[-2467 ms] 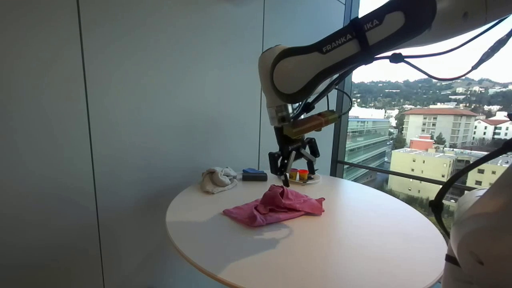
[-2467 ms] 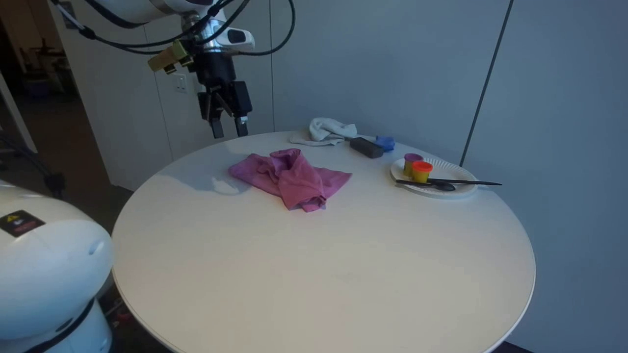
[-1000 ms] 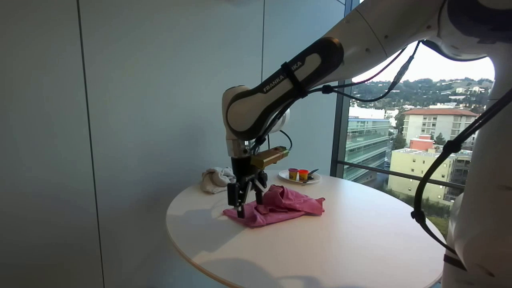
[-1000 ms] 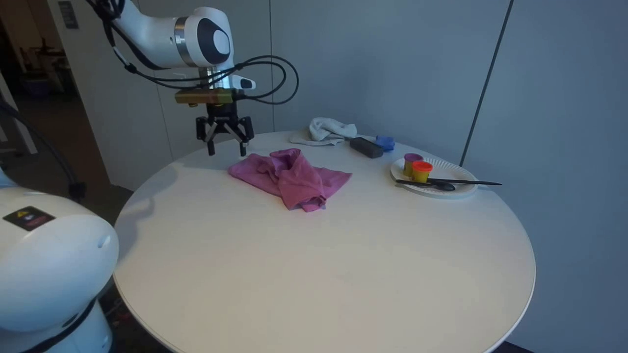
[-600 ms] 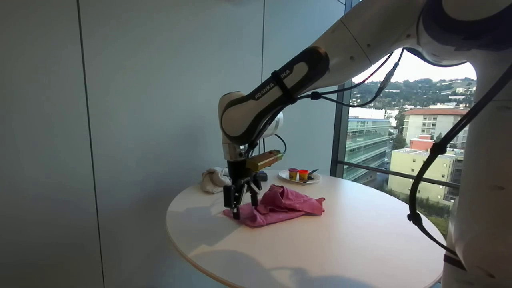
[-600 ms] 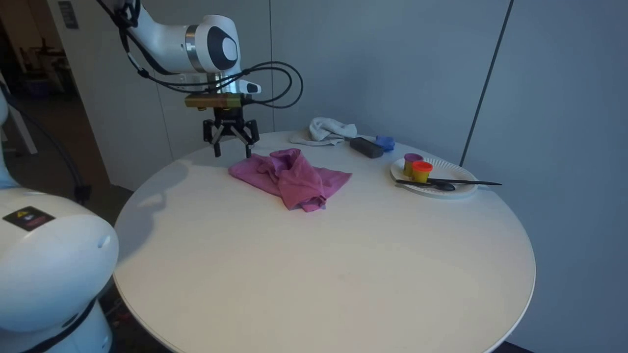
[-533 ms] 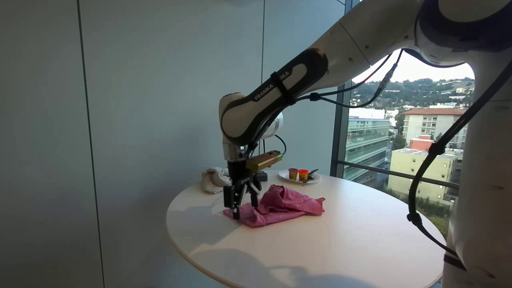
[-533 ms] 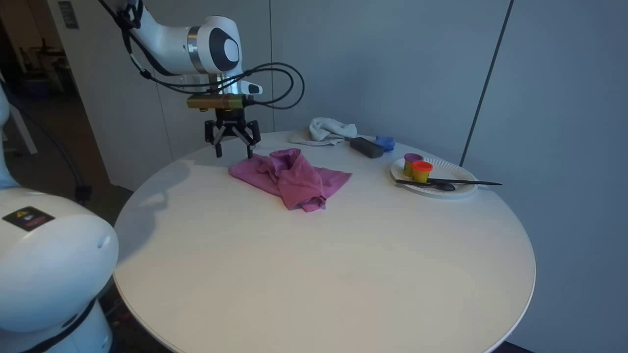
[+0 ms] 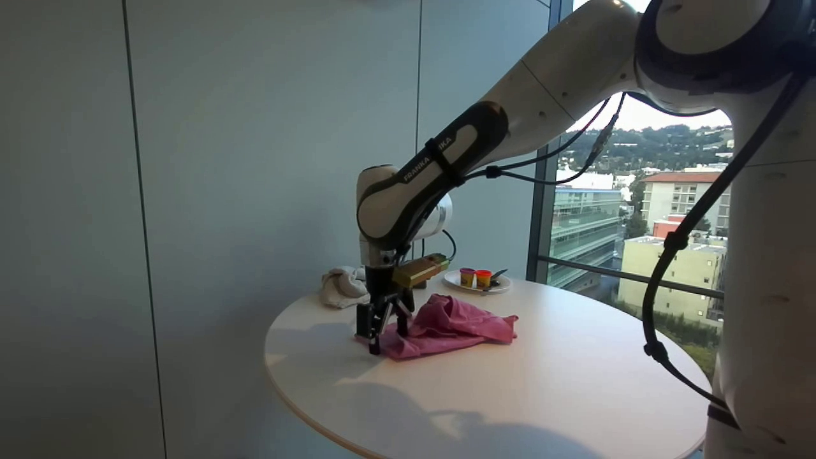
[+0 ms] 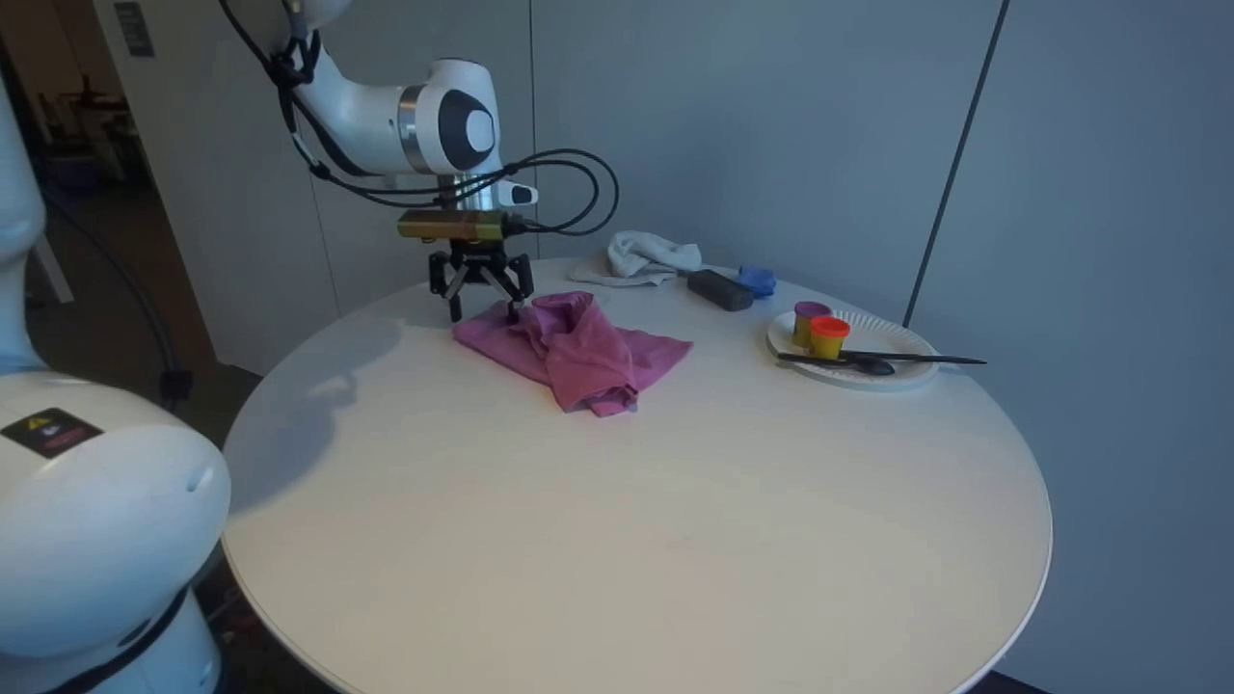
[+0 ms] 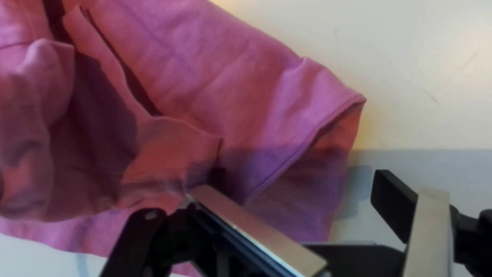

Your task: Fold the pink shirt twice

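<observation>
The pink shirt (image 9: 462, 325) lies crumpled on the table, with a raised bunched heap in its middle and a flatter end near my gripper. It also shows in an exterior view (image 10: 598, 361) and fills much of the wrist view (image 11: 246, 96). My gripper (image 9: 389, 341) points down, low at the shirt's flatter end, and is open in both exterior views (image 10: 484, 314). In the wrist view the gripper (image 11: 300, 200) straddles the shirt's edge. One finger is over or against the cloth by a fold, its tip partly hidden. The other finger is over bare table beyond the edge.
The round white table (image 10: 675, 540) carries a grey-white cloth (image 10: 648, 256), a dark block (image 10: 720, 289) and a blue item (image 10: 758, 281) near the wall. A paper plate (image 10: 897, 337) holds two small tubs (image 10: 829, 337) and black cutlery (image 10: 868, 365).
My open gripper has come from above and behind the shirt to its flatter end, then lowered further in the last half second. The shirt's near edge has shifted very slightly.
</observation>
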`<action>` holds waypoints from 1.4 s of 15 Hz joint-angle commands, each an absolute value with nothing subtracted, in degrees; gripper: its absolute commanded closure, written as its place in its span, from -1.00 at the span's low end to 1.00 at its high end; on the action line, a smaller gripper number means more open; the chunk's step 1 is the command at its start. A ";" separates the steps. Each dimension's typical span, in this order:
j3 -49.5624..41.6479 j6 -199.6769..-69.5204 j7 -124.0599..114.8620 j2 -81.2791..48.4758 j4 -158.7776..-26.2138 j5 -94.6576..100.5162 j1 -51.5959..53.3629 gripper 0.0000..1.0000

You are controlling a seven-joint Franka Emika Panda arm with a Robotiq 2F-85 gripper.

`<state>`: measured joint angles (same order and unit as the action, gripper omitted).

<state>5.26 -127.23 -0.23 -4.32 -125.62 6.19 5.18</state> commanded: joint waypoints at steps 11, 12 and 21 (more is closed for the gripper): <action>5.70 -135.43 2.27 -2.97 -127.24 6.99 5.74 0.89; 5.90 -133.69 2.41 -1.87 -127.07 6.81 5.92 0.92; 7.28 -120.32 -4.08 20.28 -131.59 13.43 4.65 0.88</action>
